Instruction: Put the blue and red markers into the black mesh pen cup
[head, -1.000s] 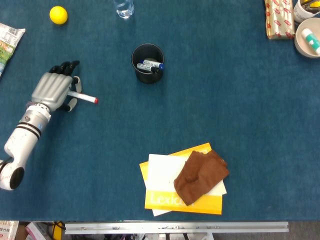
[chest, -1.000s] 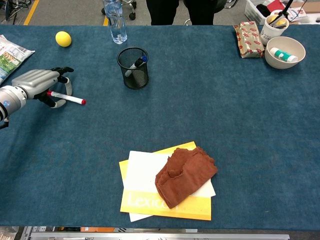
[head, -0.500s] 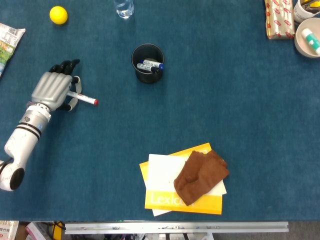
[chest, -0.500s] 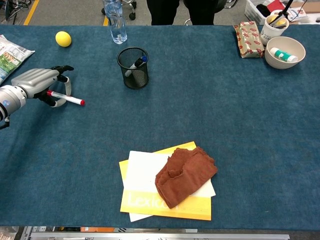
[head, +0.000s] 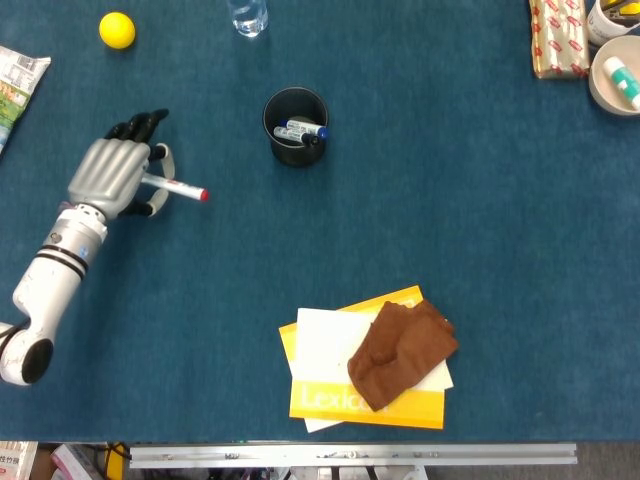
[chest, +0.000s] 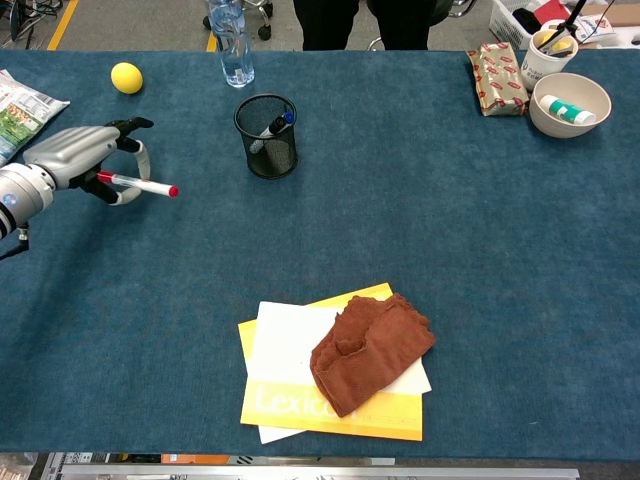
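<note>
Fingers pinching the red marker (head: 180, 187), the left hand (head: 115, 175) has lifted it toward the black mesh pen cup (head: 295, 126), blue marker (head: 303, 129) already inside.

Cloth (head: 402, 353) on book (head: 330, 400), near edge.

i work at a lab test table (chest: 500, 250) covered in blue felt, with stray props spread on it: a yellow ball (chest: 126, 77), a water bottle (chest: 231, 40), a snack packet (chest: 20, 100). beyond its far edge, someone's legs (chest: 360, 22) stand on grey floor.
</note>
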